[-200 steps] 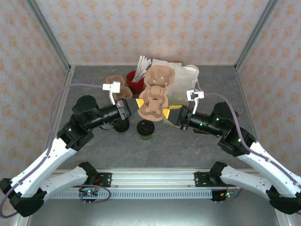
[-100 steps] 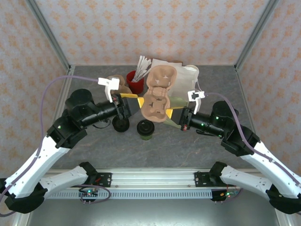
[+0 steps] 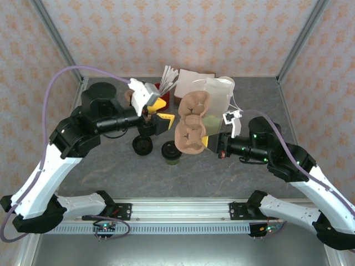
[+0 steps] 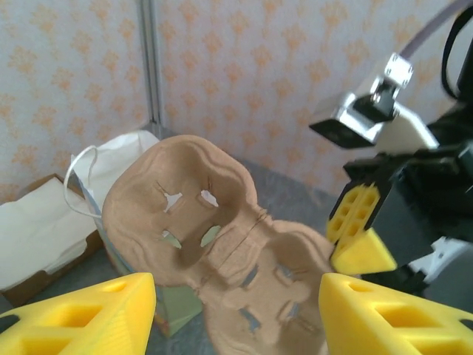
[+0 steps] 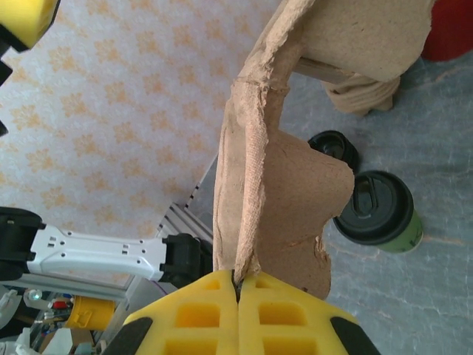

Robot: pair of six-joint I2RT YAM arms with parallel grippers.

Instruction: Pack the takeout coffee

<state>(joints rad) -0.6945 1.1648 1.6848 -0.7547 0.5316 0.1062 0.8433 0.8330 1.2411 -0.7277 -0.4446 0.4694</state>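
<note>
Your takeout coffee (image 3: 171, 151) stands upright on the grey tabletop (image 3: 222, 177), near the middle and between the two arms, with its black lid on. In the right wrist view, the cup (image 5: 378, 213) shows an olive-green side under the lid and nothing is touching it. Just to its left sits a stack of black lids (image 3: 142, 146), close to the cup but apart from it.

Your right claw (image 3: 206, 141) is pinched tight on the edge of a pulp cup carrier (image 3: 191, 124). The right wrist view shows the yellow fingers pressed together on the thin cardboard rim (image 5: 238, 285), with the carrier (image 5: 281, 185) rising away from them on edge. From above, the carrier hangs in the air, its lower end just right of the coffee. The coffee is not in any of its pockets.

Your left claw (image 3: 162, 113) is raised just beside the carrier's left side with its fingers spread apart. In the left wrist view, the two yellow fingers (image 4: 81, 310) stand wide at the bottom corners. The carrier's hollowed face (image 4: 222, 251) lies ahead between them, and you cannot tell whether they touch it.

Farther back on the tabletop are a red cup (image 3: 160, 91) and a white paper bag (image 3: 219, 91).
</note>
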